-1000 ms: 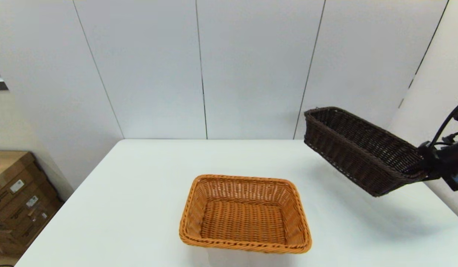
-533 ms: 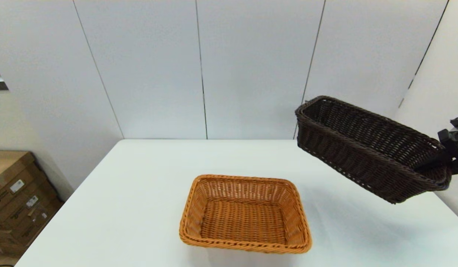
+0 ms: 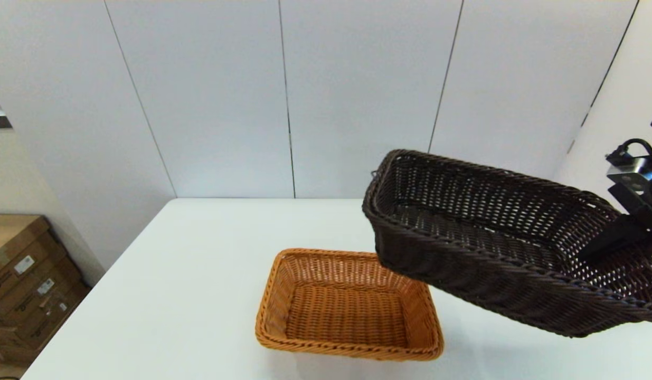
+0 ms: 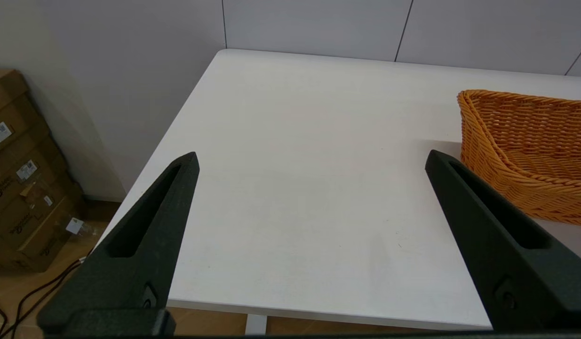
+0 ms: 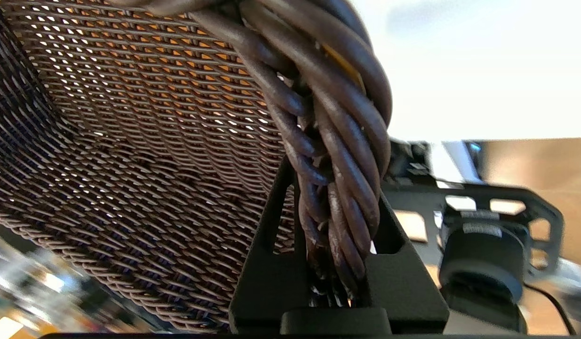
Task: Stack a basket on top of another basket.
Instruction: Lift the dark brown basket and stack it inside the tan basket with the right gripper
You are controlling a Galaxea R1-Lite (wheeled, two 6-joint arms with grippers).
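Note:
The dark brown basket (image 3: 489, 237) hangs tilted in the air at the right, its left end over the back right corner of the orange-tan basket (image 3: 341, 311). My right gripper (image 3: 611, 240) is shut on its braided rim at the right end. The right wrist view shows the two fingers clamping the thick braid (image 5: 337, 155) at the right gripper (image 5: 330, 188), with the open weave of the dark basket (image 5: 130, 141) beside it. The orange-tan basket stands empty on the white table (image 3: 199, 274). My left gripper (image 4: 313, 155) is open and idle over the table's left front, with the orange-tan basket (image 4: 530, 136) off to its side.
Stacked cardboard boxes (image 3: 25, 274) stand on the floor left of the table, also in the left wrist view as cardboard boxes (image 4: 17, 188). A grey panelled wall (image 3: 283, 95) rises right behind the table's far edge.
The right arm has carried the dark basket leftward and closer to the head camera, from over the table's right part to partly above the orange-tan basket. The orange-tan basket has not moved.

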